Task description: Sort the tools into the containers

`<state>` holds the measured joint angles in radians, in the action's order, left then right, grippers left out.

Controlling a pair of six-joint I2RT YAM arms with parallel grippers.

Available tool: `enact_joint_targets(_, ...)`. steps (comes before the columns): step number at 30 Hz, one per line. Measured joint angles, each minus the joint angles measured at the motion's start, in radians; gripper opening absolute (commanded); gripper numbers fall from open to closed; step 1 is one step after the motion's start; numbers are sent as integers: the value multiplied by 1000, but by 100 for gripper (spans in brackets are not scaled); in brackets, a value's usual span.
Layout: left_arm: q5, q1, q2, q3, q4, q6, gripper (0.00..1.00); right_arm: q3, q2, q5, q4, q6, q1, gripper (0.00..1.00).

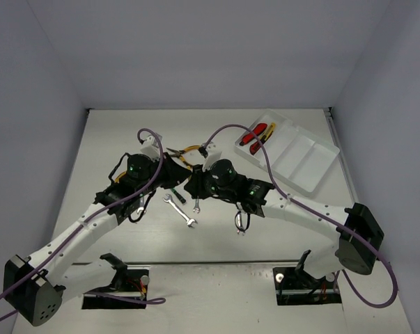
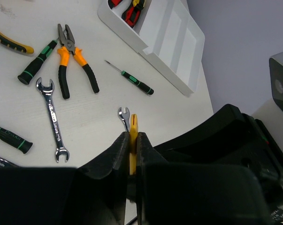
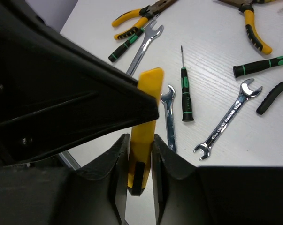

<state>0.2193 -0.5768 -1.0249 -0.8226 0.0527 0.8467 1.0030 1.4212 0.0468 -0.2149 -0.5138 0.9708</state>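
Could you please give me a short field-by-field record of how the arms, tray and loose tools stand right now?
Left gripper: shut on yellow knife
Right gripper: shut on the same knife
Stage: looks like a handover, mid-air over the table
Tray: far right; red knives in one end compartment
Loose tools: pliers, wrenches, screwdrivers
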Motion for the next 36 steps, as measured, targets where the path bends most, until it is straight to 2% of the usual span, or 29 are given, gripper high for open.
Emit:
enact_joint_targets(1, -5, 0, 0, -3, -1, -3, 4, 1, 0, -5, 1, -3, -2, 2)
enact_joint_targets(3, -14, 0, 0, -10, 4, -9, 15, 1, 0, -10, -3, -4, -3, 0)
enact_joint_targets(4, -19, -1, -1, -14, 11, -14, 31, 1, 0, -13, -4, -3, -2, 0)
enact_joint_targets(9, -82, -5, 0, -58, 120, -66, 72, 1, 0, -64, -5, 2, -2, 0)
enact_joint_targets(12, -152, -5, -5, -126, 228, -100, 80, 1, 0, -104, 1, 3, -22, 0)
enact_joint_targets(16, -286, -1, -16, -263, 388, -160, 81, 1, 0, -133, 22, -5, -125, 0)
enact_joint_targets(21, -475, 18, 13, -376, 512, -262, 83, 38, 59, -176, 45, -29, -370, 0)
enact_joint_targets(27, -644, 32, 103, -355, 580, -378, 83, 192, 278, -189, 62, -60, -611, 4)
enact_joint_targets(32, -723, 36, 167, -278, 602, -452, 83, 403, 528, -181, 84, -90, -689, 11)
enact_joint_targets(36, -763, 57, 192, -221, 612, -484, 83, 516, 675, -188, 98, -106, -712, 26)
